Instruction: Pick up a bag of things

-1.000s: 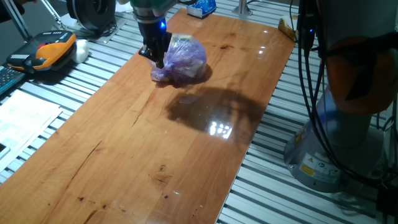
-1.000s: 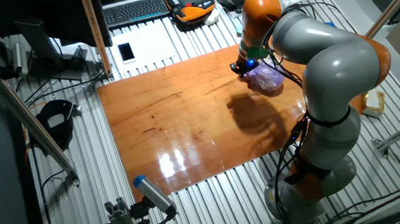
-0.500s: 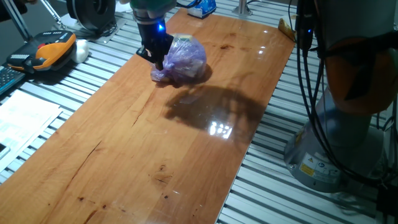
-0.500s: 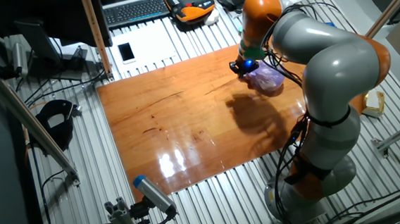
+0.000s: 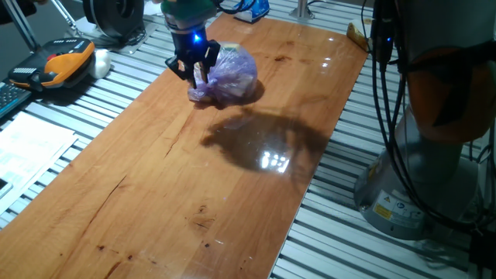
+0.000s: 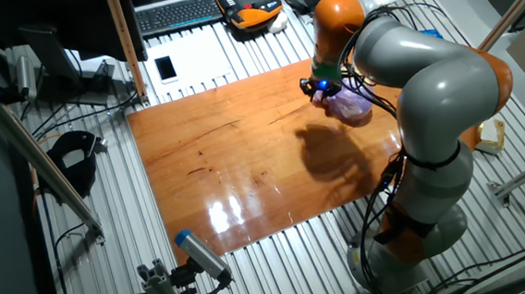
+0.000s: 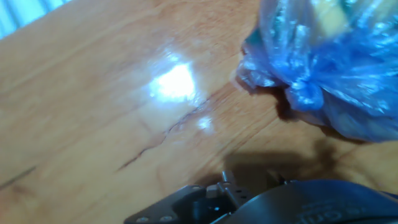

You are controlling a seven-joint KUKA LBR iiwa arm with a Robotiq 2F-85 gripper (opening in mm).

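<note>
The bag of things (image 5: 230, 74) is a crinkly purple plastic bag with yellowish lumps, lying on the wooden table (image 5: 194, 170) near its far end. My gripper (image 5: 191, 71) is well above the table at the bag's left edge, its fingers spread open and empty. In the other fixed view the gripper (image 6: 320, 88) is just left of the bag (image 6: 353, 106). In the hand view the bag (image 7: 329, 56) fills the upper right, off to the side of the fingers, which show at the bottom.
A blue-and-white packet (image 5: 253, 9) lies beyond the table's far end. An orange-and-black pendant (image 5: 58, 63) and a white lump (image 5: 101, 62) sit on the slatted surface to the left. The arm's base (image 5: 422, 170) stands to the right. A keyboard (image 6: 177, 14) and a phone (image 6: 165, 68) lie behind.
The fingers, together at the bag's left edge before, have spread open. The gripper has turned slightly on the spot. The bag has not moved.
</note>
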